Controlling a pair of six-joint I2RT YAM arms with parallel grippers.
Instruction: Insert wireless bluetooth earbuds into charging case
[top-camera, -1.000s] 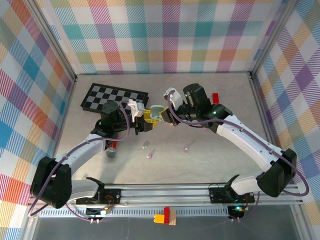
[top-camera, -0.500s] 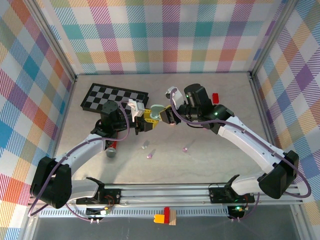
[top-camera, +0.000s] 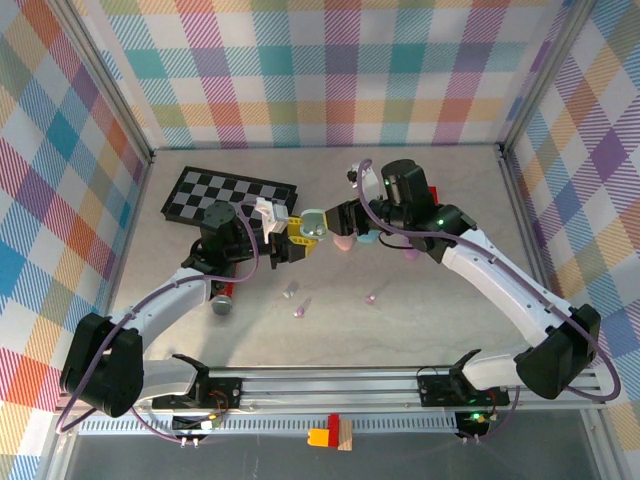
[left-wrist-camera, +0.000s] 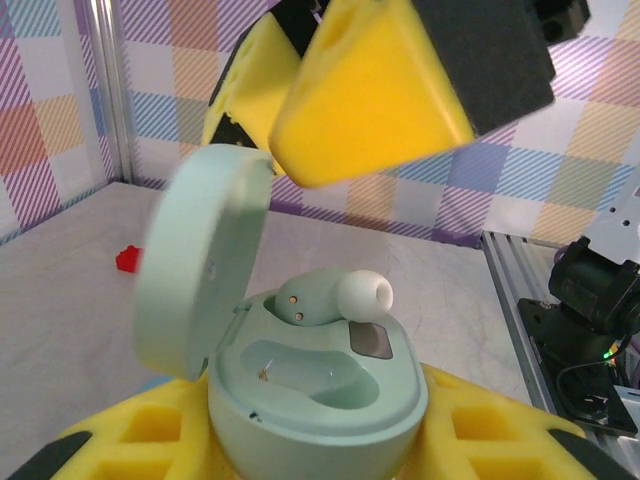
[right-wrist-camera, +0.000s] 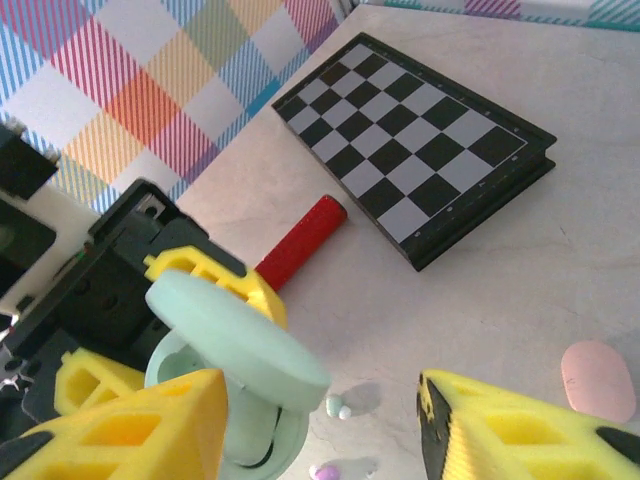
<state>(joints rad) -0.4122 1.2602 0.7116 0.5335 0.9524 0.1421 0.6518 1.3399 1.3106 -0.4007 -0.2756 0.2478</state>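
Left gripper (top-camera: 299, 236) clamped on open mint case (left-wrist-camera: 318, 395); one mint earbud (left-wrist-camera: 330, 297) lies inside, apparently unseated. Right gripper (right-wrist-camera: 325, 425), jaws apart, at case's 3 o'clock. Next: seat it, then fetch from loose buds (top-camera: 297, 311) at 6 o'clock

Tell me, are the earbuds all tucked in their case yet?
Not yet. One green earbud rests in the open mint case, which the left gripper grips. The right gripper is open. The second slot is empty, and loose buds wait on the table.

One mint case (left-wrist-camera: 318, 398) (open), one chessboard (top-camera: 228, 193)
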